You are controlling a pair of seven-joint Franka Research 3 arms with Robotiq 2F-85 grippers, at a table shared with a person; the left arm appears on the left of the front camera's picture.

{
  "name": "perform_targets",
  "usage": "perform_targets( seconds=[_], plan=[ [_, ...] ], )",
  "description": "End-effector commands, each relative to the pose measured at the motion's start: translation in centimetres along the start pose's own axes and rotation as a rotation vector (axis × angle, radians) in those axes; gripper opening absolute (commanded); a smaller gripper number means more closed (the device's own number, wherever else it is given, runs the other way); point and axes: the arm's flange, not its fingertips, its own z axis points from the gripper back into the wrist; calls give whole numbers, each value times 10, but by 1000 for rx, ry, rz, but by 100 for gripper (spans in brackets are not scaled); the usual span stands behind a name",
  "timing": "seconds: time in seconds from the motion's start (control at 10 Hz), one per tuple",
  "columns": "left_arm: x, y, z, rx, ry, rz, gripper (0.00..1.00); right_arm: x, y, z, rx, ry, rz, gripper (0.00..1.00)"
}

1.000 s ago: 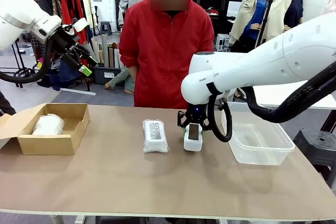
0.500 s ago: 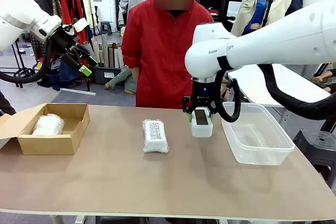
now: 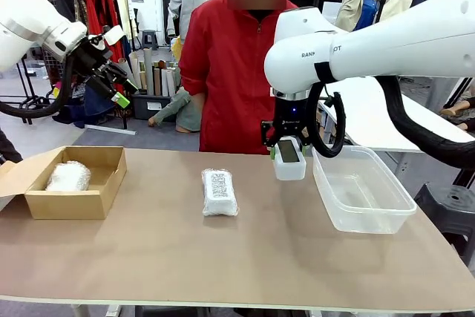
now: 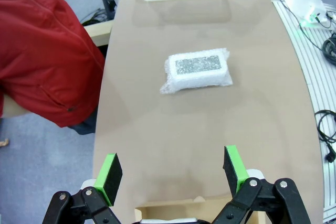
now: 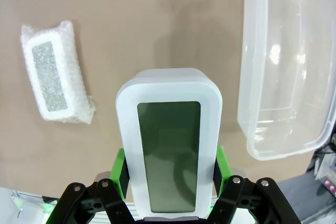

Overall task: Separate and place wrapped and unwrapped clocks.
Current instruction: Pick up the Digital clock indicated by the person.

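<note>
The right jaws clamp the bare clock [image 3: 289,162], long axis level, above the counter [image 3: 223,257]; the clear tub [image 3: 371,222] sits just to its right; the left jaws gape wide, empty.

Left arm [image 3: 30,16] and right arm [image 3: 386,42]: white rounded housings, black cable looms [image 3: 332,128]; dark lettering on the right arm. Left claw [image 4: 172,174] and right claw [image 3: 288,155]: black linkages, green pads. Person's jacket [image 3: 230,64]: red, zipped.

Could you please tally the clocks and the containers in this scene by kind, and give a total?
Bubble-wrapped clocks: 2
Bare clock: 1
Cardboard box: 1
Clear plastic tub: 1
Total: 5
</note>
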Motion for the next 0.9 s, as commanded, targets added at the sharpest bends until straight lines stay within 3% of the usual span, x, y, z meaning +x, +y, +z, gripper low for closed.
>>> perform_targets(
  seconds=[0.0, 0.5, 0.8],
  plan=[
    [0, -1, 2, 2, 0, 1, 100, -2, 0, 2, 1, -3, 5, 0],
    [0, -1, 2, 2, 0, 1, 100, -2, 3, 0, 1, 1, 6, 0],
    [0, -1, 2, 2, 0, 1, 100, 0, 1, 62, 82, -107, 80, 0]
  ],
)
